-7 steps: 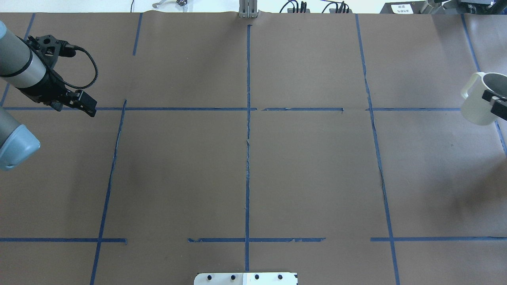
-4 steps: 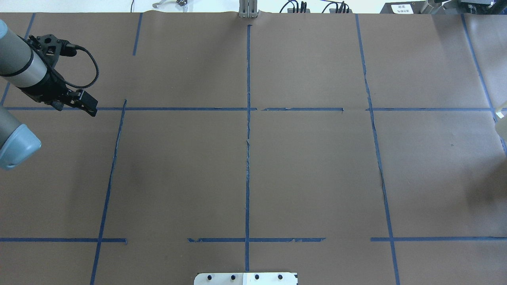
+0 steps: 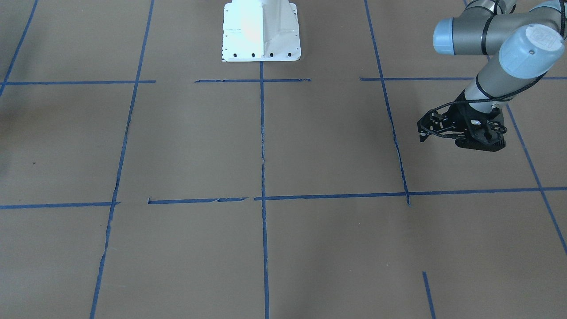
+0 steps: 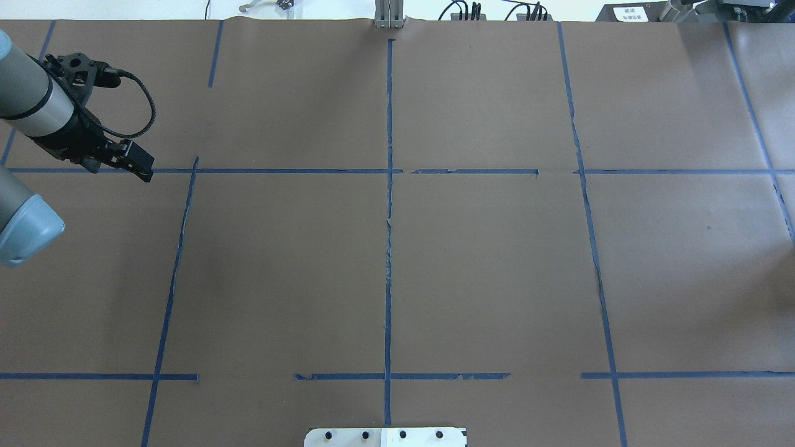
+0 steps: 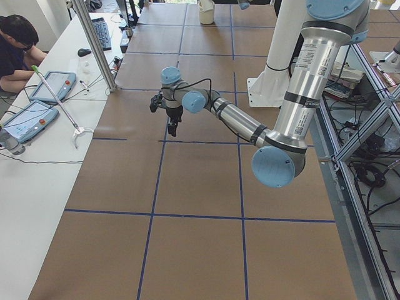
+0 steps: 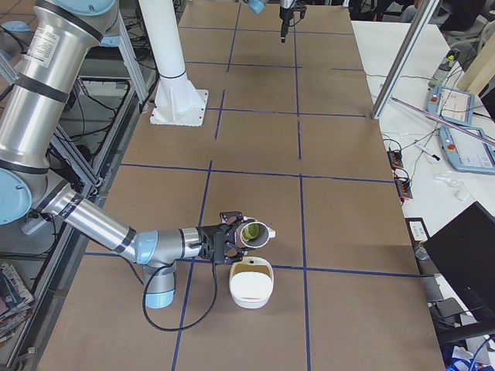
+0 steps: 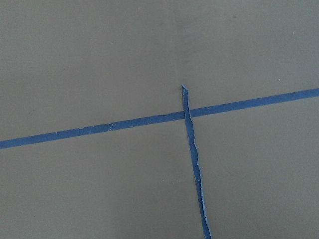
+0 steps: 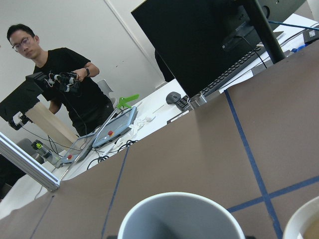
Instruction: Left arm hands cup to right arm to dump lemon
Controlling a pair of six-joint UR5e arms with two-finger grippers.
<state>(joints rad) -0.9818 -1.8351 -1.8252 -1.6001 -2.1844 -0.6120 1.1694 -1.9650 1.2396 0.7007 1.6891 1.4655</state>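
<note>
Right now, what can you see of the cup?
The cup is a small cream-white mug with a grey inside. It hangs in the air at the right gripper, tipped onto its side, with its round mouth turned toward the right camera. Something yellow-green shows in the mouth. It sits just above a white bowl on the table and does not appear to touch it. The handle, lettering and finger grip are too small to make out.

the cup point(image 8: 180, 217) is cropped at the bottom edge.

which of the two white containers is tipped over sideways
The cup, raised off the table with its mouth turned sideways. The white bowl below it stands upright on the table, mouth up.
</note>
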